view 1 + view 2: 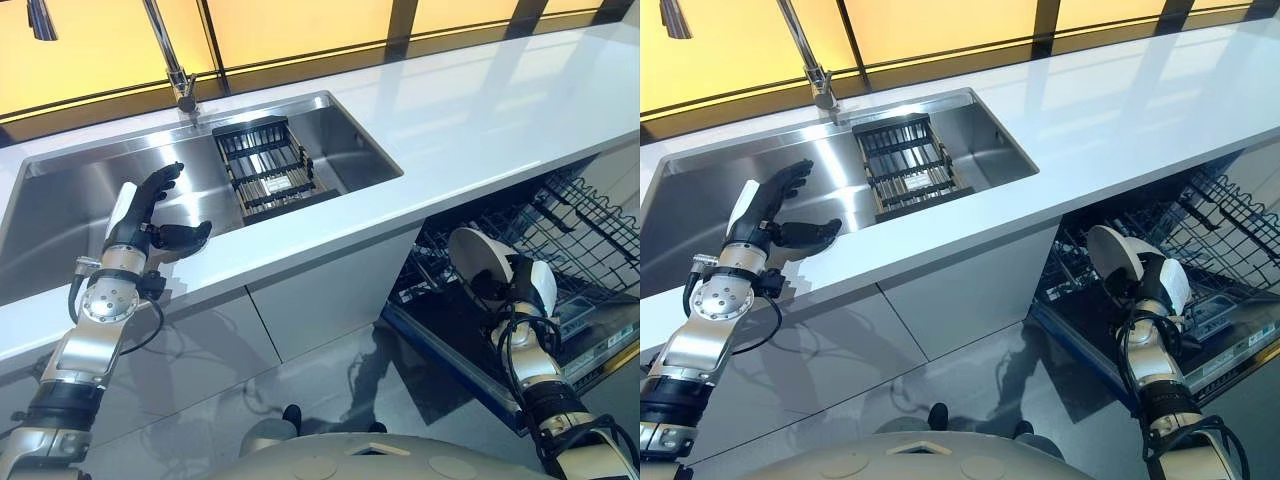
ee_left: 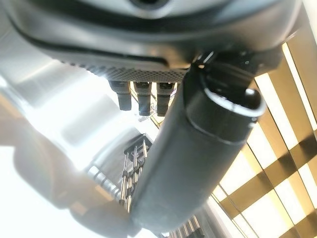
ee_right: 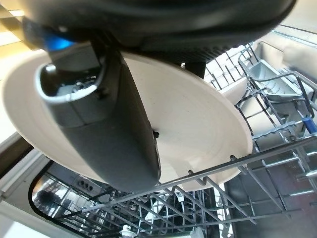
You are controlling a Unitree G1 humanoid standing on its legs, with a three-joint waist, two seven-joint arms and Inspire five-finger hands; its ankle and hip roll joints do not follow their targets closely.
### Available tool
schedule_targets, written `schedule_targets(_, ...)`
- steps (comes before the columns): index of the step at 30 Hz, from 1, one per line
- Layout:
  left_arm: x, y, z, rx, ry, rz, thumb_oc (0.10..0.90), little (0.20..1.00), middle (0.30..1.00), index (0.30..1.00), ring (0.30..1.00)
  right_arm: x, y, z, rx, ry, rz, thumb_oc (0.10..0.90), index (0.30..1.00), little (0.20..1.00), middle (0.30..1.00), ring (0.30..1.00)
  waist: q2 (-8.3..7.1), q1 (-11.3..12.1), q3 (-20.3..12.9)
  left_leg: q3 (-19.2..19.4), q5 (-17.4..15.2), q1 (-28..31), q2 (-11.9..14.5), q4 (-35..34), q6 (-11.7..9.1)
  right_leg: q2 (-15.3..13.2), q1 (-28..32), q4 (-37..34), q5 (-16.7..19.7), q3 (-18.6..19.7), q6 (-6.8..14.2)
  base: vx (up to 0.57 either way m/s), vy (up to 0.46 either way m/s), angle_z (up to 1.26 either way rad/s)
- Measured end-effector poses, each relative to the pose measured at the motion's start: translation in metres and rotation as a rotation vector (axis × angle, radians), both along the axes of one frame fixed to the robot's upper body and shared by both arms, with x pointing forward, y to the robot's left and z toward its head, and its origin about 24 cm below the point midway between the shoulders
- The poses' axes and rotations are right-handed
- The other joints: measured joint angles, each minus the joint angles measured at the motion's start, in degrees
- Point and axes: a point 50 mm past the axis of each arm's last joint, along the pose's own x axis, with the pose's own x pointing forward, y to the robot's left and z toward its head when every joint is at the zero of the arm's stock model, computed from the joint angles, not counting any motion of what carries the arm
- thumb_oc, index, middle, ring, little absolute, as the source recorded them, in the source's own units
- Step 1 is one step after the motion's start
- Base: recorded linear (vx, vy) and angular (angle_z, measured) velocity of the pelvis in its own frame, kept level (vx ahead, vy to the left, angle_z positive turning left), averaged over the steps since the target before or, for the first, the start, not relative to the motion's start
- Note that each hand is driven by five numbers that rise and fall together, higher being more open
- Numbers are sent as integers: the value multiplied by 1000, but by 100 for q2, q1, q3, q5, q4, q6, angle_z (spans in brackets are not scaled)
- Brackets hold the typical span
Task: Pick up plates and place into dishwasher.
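We hold the plate [image 1: 478, 262] in our right hand [image 1: 528, 288], thumb and fingers [image 3: 106, 124] clamped across its face and rim. The plate stands on edge, tilted, just above the dishwasher rack [image 1: 580, 225], because the rack's wire tines accept plates only edgewise; in the right wrist view its lower rim sits right at the front wires [image 3: 257, 158], though we cannot tell whether it touches them. We judge the placing step is under way, not finished. Our left hand [image 1: 150, 215] hovers over the sink [image 1: 70, 215], beside the drain basket [image 1: 268, 165], fingers apart and empty, kept well away from the rack under the tabletop [image 1: 480, 110].
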Motion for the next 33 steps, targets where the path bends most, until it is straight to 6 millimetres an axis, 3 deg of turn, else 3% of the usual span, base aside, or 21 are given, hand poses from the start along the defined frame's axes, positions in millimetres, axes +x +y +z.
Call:
schedule_targets(1, 1, -1, 0, 0, 2, -9, 800, 900, 900, 900, 900, 0, -1, 0, 3, 6, -7, 100, 300, 200, 300, 300, 0, -4, 0, -10, 9, 1, 0, 0, -2, -2, 18, 0, -6, -28, -7, 5, 5, 15)
schedule_targets(2, 1, -2, 0, 0, 5, -14, 800, 900, 900, 900, 900, 1, -1, -1, 4, 12, -12, 171, 361, 271, 361, 361, 1, -9, 1, -10, 13, 6, 2, 0, -4, -2, 33, 0, -12, -46, -13, 5, 6, 11)
schedule_targets(3, 1, -2, 0, 0, 6, -14, 800, 900, 900, 900, 900, 1, -1, -1, 6, 13, -15, 649, 771, 749, 771, 771, 4, -6, 1, -9, 15, 5, 6, -1, -8, 0, 36, 0, -14, -53, -13, 6, 7, 8)
schedule_targets(4, 1, -2, 0, 0, 6, -14, 800, 900, 900, 900, 900, 1, -1, -1, 14, 10, -21, 800, 900, 900, 900, 900, 6, -5, 2, -9, 17, 0, 9, -1, -12, 2, 38, 0, -15, -62, -14, 1, 9, 4)
schedule_targets(15, 1, -3, -2, -6, 13, -20, 800, 900, 900, 900, 900, 3, 22, -10, 112, 14, 13, 800, 900, 900, 900, 900, 116, -35, 61, -5, 31, -2, 1, -2, 2, -9, 40, 0, -14, -62, -14, -1, 1, 0)
schedule_targets(28, 1, -6, -6, -32, 20, -24, 800, 900, 900, 900, 900, 1, 28, -4, 117, -25, 37, 800, 900, 900, 900, 900, 160, -92, 51, 223, 34, 6, 26, -3, 3, -16, 42, 0, -18, 11, -7, -7, -2, 0)
schedule_targets(33, 1, -7, -7, -33, 20, -23, 800, 900, 900, 900, 900, -2, 32, 7, 75, -102, 54, 800, 900, 900, 900, 900, 159, -163, 51, 291, 38, 15, 23, -3, 11, -21, 35, -1, -22, 149, 0, -14, -6, -2)
